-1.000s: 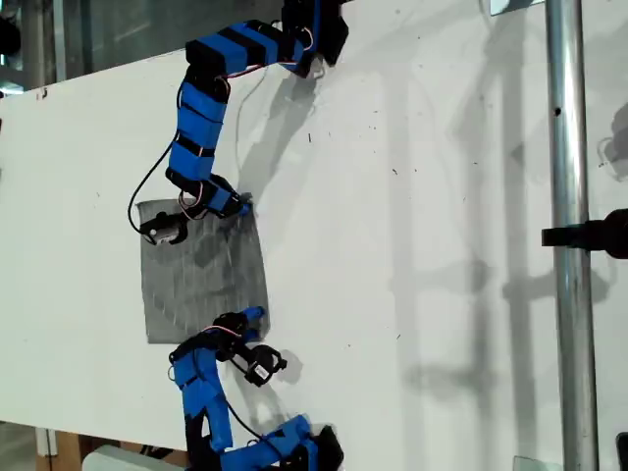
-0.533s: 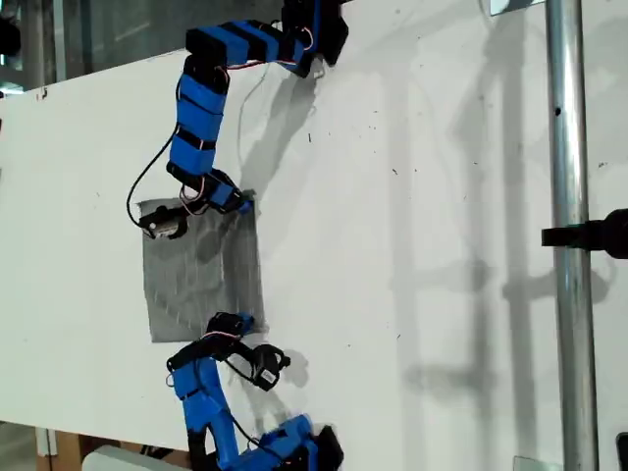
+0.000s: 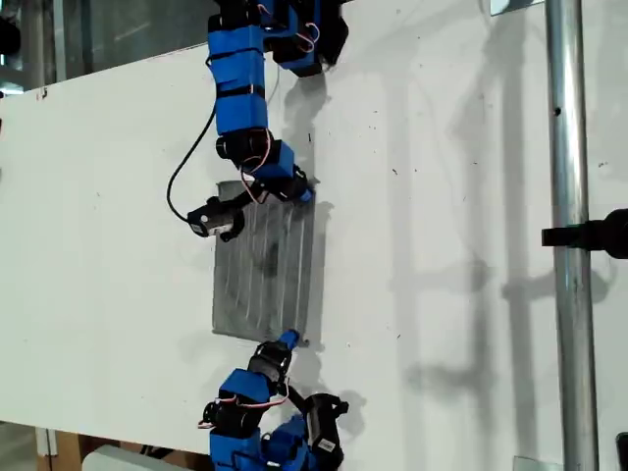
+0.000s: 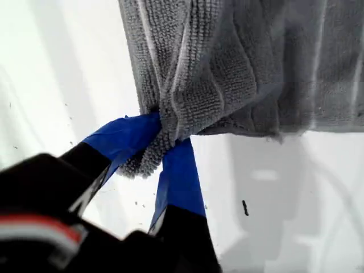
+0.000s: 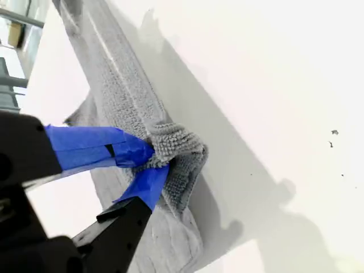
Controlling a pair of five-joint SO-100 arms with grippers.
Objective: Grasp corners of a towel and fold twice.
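From the exterior view's left I see bare white table (image 3: 108, 245), then the towel (image 3: 263, 270), a grey striped cloth stretched in a long band between my two arms, just left of the middle of the tabletop in that view. Which arm is which I cannot settle from the wrist pictures (both show much the same pinch of cloth), so I call them only an arm at the top of the exterior view and an arm at its bottom. The top one has its blue tips at the towel's upper corner (image 3: 300, 192); the bottom one meets the lower corner (image 3: 290, 340). In the first wrist view my first gripper (image 4: 162, 145) is clenched on a bunched corner of the towel (image 4: 239, 62), fabric puckered between the blue fingers (image 4: 122, 136). In the second wrist view my second gripper (image 5: 156, 161) is likewise clamped on a folded-over corner, the towel (image 5: 122, 96) trailing away across the table (image 5: 256, 85). Further to the exterior view's right stands a metal pole (image 3: 567, 235).
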